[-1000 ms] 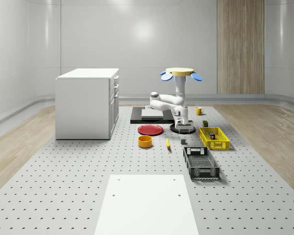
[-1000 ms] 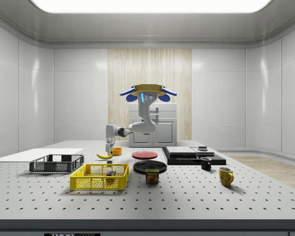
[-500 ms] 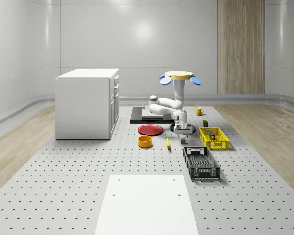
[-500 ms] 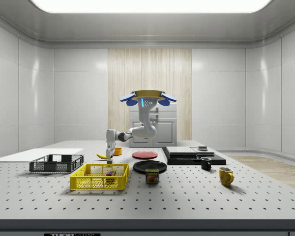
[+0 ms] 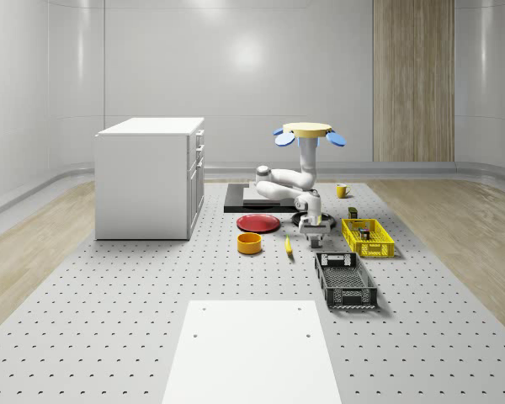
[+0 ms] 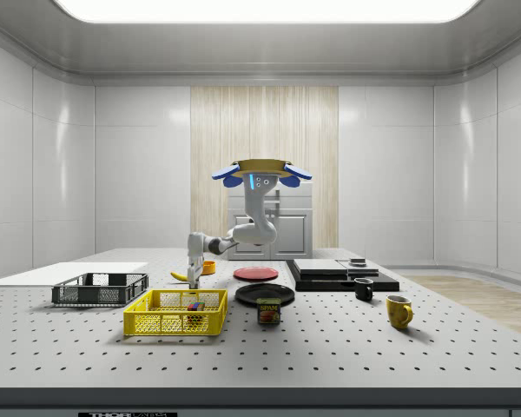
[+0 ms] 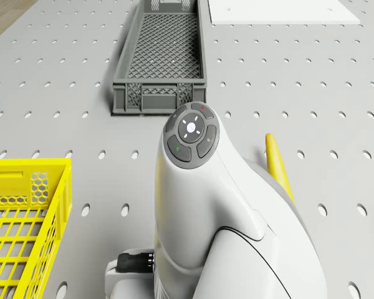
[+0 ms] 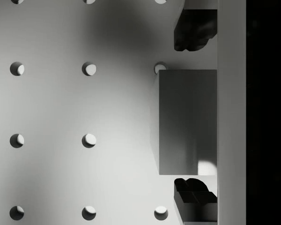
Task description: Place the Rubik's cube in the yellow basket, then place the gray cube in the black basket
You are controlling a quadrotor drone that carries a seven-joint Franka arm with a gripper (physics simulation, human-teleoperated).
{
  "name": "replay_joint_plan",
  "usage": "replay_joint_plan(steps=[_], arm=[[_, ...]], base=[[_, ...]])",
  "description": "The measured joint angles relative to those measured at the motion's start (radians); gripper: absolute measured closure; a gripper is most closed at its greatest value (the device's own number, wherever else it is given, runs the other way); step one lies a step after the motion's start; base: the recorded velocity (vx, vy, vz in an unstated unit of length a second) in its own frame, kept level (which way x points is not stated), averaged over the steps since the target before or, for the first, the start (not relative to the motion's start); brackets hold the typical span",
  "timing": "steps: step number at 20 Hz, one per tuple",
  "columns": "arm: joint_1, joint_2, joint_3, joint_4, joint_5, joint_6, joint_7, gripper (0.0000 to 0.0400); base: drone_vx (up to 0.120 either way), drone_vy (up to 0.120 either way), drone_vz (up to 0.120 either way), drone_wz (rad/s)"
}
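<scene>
The drone (image 5: 309,130) hovers over the table behind the yellow basket (image 5: 368,237), and its arm reaches down in front of it. My gripper (image 5: 314,237) hangs low over the table between the banana and the yellow basket. In the wrist view the gray cube (image 8: 187,122) lies on the perforated table between my two fingertips (image 8: 196,30), which stand open on either side of it. The Rubik's cube (image 6: 194,305) lies inside the yellow basket (image 6: 175,313). The black basket (image 5: 345,280) stands nearer the front, and the drone view also has the black basket (image 7: 161,59).
A banana (image 5: 288,246), an orange bowl (image 5: 249,243) and a red plate (image 5: 258,223) lie to the gripper's left in the whole-scene view. A white cabinet (image 5: 150,177) stands at the left. A Spam can (image 6: 269,311) and two mugs sit in the side view's right half.
The drone has sunk a little and the arm has lowered the gripper almost straight down, from higher above the gray cube to around it.
</scene>
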Motion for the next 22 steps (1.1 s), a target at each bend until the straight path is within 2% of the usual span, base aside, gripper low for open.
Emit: replay_joint_plan(steps=[10, 13, 15, 18, 22], arm=[[-0.033, 0.009, -0.024, 0.035, -0.022, 0.009, 0.001, 0.0000], [-0.036, 0.010, -0.028, 0.038, -0.025, 0.009, 0.001, 0.0073], [-0.036, 0.011, -0.029, 0.039, -0.027, 0.009, 0.001, 0.0103], [-0.037, 0.012, -0.030, 0.040, -0.028, 0.009, 0.001, 0.0128], [-0.037, 0.014, -0.031, 0.040, -0.029, 0.008, 0.001, 0.0141]], base=[[0.000, 0.000, 0.000, 0.000], [0.000, 0.000, 0.000, 0.000], [0.000, 0.000, 0.000, 0.000], [0.000, 0.000, 0.000, 0.000], [0.000, 0.000, 0.000, 0.000]])
